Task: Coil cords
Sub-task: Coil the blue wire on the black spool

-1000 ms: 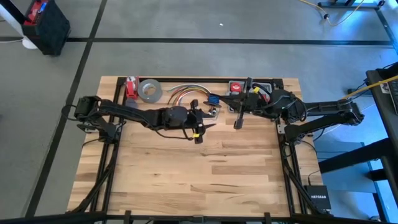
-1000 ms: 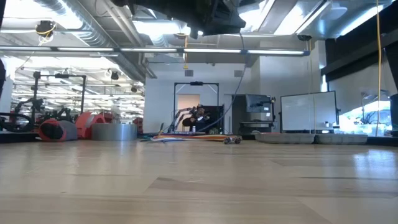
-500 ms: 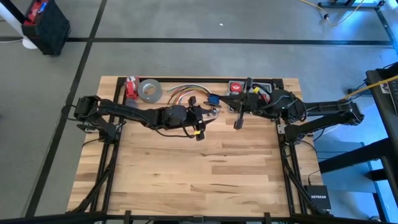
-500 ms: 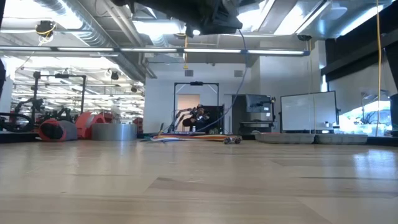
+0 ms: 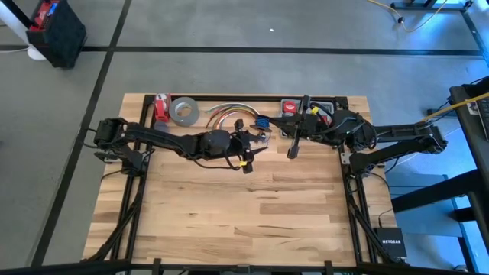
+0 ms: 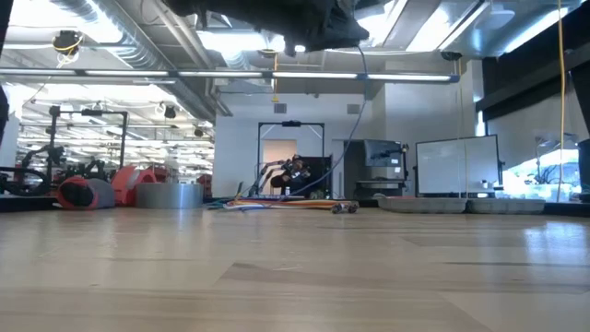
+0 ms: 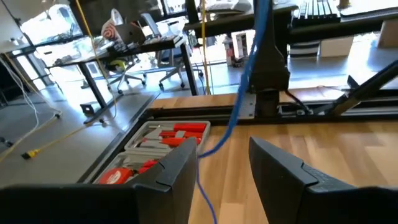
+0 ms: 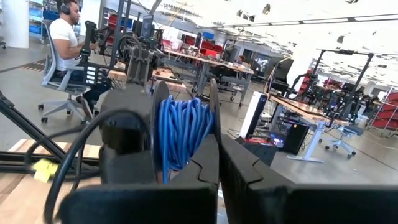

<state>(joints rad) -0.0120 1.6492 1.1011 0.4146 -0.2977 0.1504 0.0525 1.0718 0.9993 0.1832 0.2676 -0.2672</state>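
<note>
While right tool (image 8: 217, 165) stays shut, left tool (image 7: 224, 165) gapes around cord (image 7: 239, 106).

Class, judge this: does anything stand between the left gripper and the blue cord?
Nothing visible does. The cord runs down into the gap between the fingers of the open left gripper. The tool case lies aside, clear of it.
</note>
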